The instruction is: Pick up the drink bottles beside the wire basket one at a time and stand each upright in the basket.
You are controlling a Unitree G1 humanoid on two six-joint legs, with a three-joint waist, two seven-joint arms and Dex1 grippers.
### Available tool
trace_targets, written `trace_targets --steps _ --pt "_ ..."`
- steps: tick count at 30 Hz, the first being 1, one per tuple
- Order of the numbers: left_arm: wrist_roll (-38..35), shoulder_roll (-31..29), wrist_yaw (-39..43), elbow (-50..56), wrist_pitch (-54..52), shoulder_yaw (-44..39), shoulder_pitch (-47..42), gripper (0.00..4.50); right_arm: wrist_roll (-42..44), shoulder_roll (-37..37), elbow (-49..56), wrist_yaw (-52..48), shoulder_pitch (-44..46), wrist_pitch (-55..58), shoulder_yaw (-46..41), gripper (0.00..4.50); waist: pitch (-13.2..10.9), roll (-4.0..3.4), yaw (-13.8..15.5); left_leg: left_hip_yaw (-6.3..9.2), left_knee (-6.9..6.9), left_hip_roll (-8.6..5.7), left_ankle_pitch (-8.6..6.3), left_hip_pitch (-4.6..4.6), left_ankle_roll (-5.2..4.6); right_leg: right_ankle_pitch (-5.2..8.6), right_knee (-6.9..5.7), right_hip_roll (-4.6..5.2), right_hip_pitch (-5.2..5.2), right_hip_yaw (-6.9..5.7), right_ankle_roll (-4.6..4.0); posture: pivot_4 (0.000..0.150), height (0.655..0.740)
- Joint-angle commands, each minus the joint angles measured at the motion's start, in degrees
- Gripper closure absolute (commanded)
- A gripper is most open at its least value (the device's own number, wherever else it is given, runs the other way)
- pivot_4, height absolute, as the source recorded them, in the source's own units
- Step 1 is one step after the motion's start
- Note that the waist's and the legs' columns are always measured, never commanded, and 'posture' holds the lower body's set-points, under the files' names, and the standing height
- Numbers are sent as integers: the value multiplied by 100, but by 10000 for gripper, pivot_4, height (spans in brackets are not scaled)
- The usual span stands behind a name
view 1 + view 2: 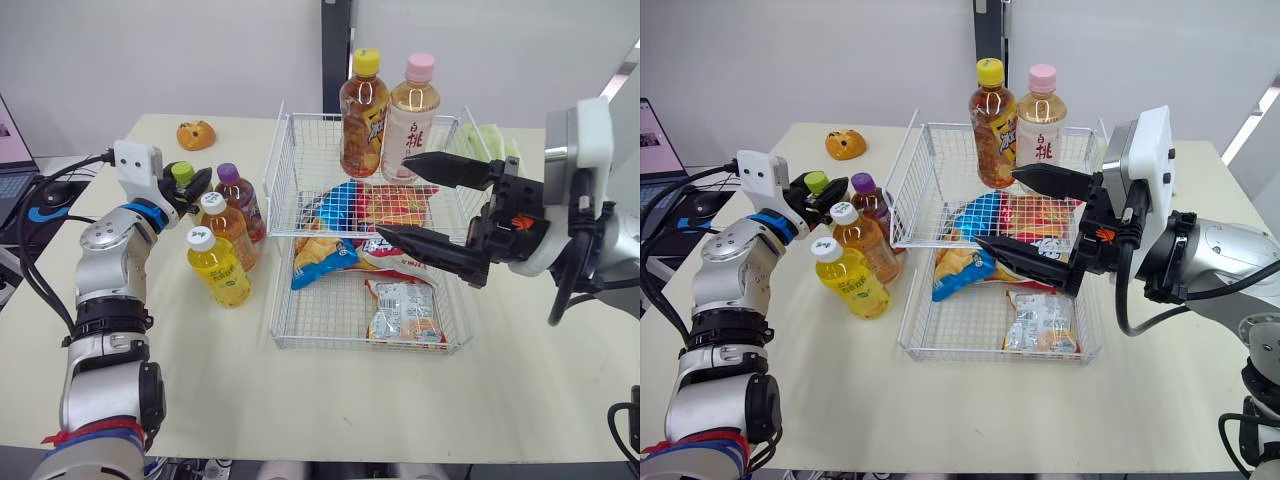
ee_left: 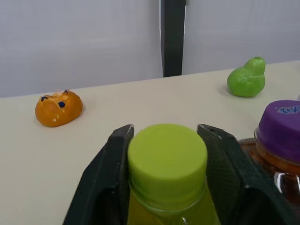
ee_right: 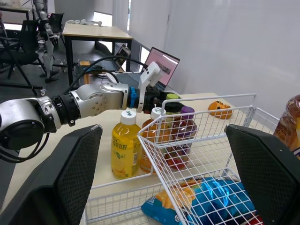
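Four drink bottles are bunched together on the left half of the tabletop (image 1: pixel 300 400), just beside the left wall of the wire basket (image 1: pixel 283 160). My left end effector (image 2: pixel 165 129) is closed on the green-cap bottle (image 1: pixel 181 172), the one farthest from me, with one black finger pressed on each side of its cap. I cannot see the bottom of that bottle. Next to it, close to the basket, stands the purple-cap bottle (image 1: pixel 240 200). Nearer to me stand the brown tea bottle (image 1: pixel 228 228) and the yellow juice bottle (image 1: pixel 220 268), both with white caps.

Two more bottles stand up straight inside the basket along its far wall: the yellow-cap bottle (image 1: pixel 363 115) and the pink-cap bottle (image 1: pixel 410 115), side by side. Some snack bags (image 1: pixel 400 310) lie flat on the basket floor. My right end effector (image 1: pixel 392 195) hangs over the basket with its two fingers spread wide apart, holding nothing.

An orange toy (image 1: pixel 196 134) sits near the far left corner of the tabletop, and a green pear toy (image 2: pixel 246 78) sits near the far edge.
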State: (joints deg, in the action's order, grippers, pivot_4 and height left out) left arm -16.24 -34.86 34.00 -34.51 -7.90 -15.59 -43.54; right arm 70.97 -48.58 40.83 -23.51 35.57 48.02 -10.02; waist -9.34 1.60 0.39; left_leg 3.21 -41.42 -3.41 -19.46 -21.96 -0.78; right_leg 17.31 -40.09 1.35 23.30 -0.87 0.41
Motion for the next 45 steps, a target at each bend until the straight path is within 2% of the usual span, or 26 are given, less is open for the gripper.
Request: trace_targets --steps 1,4,10,14,18,22,26,33,39,45 --pt "50 -144 12 -17 113 -53 -68 31048 46 -68 59 33 96 -95 -138 0 0 0 -8 0 1 0 0 0 0 0 0 0 0 0 0 1500 7400" --pt "20 -205 30 51 95 -112 16 31048 30 -59 54 7 90 -116 -122 0 0 0 -12 0 2 0 0 0 0 0 0 0 0 0 0 1500 7400" --pt "-196 -922 385 204 -142 -385 -21 31049 -58 -41 49 -81 60 -152 -73 0 -1 1 -105 -1 23 2 2 2 2 0 7 -1 5 2 0 1500 7400" --pt "-603 -1674 1212 380 -976 -397 -536 31049 -187 20 -16 -151 48 -202 -6 0 -7 13 -103 2 51 6 12 -8 18 0 9 -5 30 0 0 1500 7400" --pt "-941 -2362 2319 328 -2102 -111 -1482 31049 -352 138 -135 -218 93 -286 57 0 -3 21 -31 3 40 2 13 -69 19 -1 13 -4 76 -4 -1 1500 7400" --pt "-940 -2614 3060 -53 -2725 247 -2547 31049 -503 238 -208 -279 137 -327 134 0 -2 22 -21 8 26 -7 13 -88 17 -2 18 1 82 -9 2 1500 7400" --pt "-811 -2350 3571 -800 -2780 525 -3846 31049 -683 323 -186 -324 127 -384 198 0 -4 18 -50 8 24 -6 15 -87 15 -2 13 -1 84 -10 3 1500 7400" --pt "-462 -1462 4044 -1930 -2246 865 -5264 31049 -830 364 -79 -213 54 -405 110 0 -5 18 -51 8 22 -4 18 -89 15 -2 2 -2 90 -11 3 1500 7400" --pt "-244 -690 4245 -2532 -1668 920 -5764 31049 -772 320 133 -25 -80 -337 -21 0 -5 17 -68 6 28 -4 18 -92 15 -3 8 -1 97 -8 3 1500 7400" --pt "-131 -142 4148 -2917 -1100 850 -5882 31049 -605 225 349 276 -234 -270 -172 0 -5 17 -82 2 27 -3 18 -91 15 -3 0 -2 100 -5 3 1500 7400"
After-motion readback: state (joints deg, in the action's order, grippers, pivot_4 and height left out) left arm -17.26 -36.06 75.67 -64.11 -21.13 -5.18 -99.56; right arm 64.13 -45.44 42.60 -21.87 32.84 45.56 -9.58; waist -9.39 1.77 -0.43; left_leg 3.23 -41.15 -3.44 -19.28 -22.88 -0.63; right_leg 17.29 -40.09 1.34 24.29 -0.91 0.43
